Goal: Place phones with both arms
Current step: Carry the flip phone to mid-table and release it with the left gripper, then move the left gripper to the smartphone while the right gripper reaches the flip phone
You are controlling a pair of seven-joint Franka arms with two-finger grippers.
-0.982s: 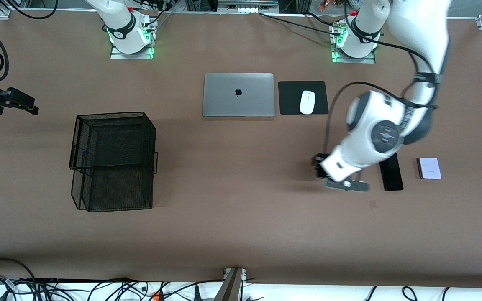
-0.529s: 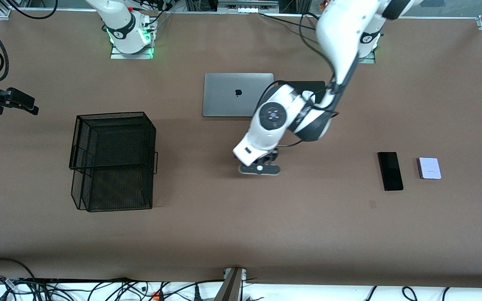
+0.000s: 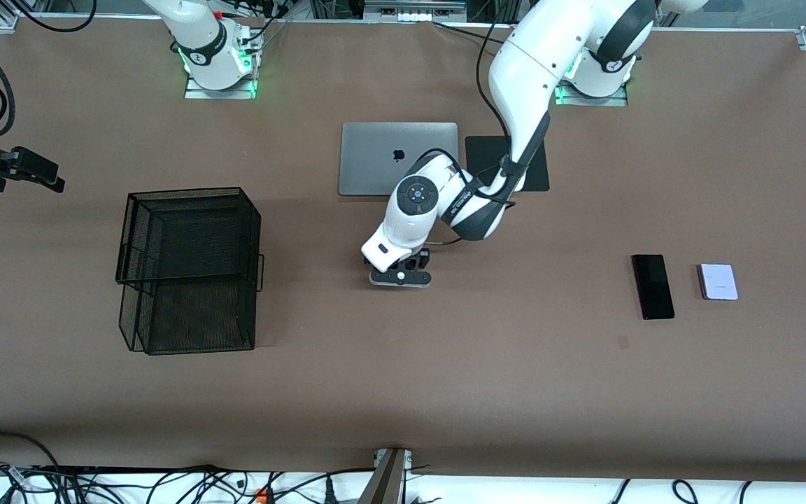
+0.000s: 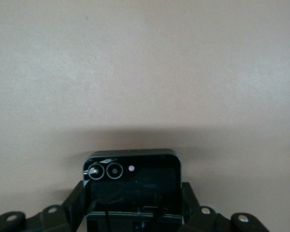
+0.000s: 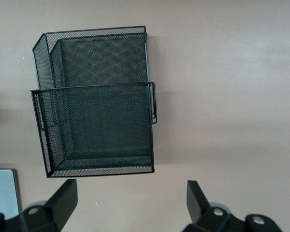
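We see left gripper (image 4: 133, 212) fingers (image 4: 77, 203) flanking black folded phone (image 4: 133, 186), low over mid-table; grip uncertain. Right gripper (image 5: 130, 198) spread wide, empty, waiting above mesh basket (image 3: 189, 269). Slim black phone (image 3: 652, 286), lilac phone (image 3: 717, 281) untouched at left arm's end.

Black folded phone (image 4: 131, 186) between claw fingers (image 4: 73, 205)

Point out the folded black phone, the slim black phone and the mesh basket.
folded black phone (image 4: 131, 186), left wrist view, middle of its glossy face
slim black phone (image 3: 652, 286), front view, middle of its screen
mesh basket (image 3: 189, 192), front view, its top rim
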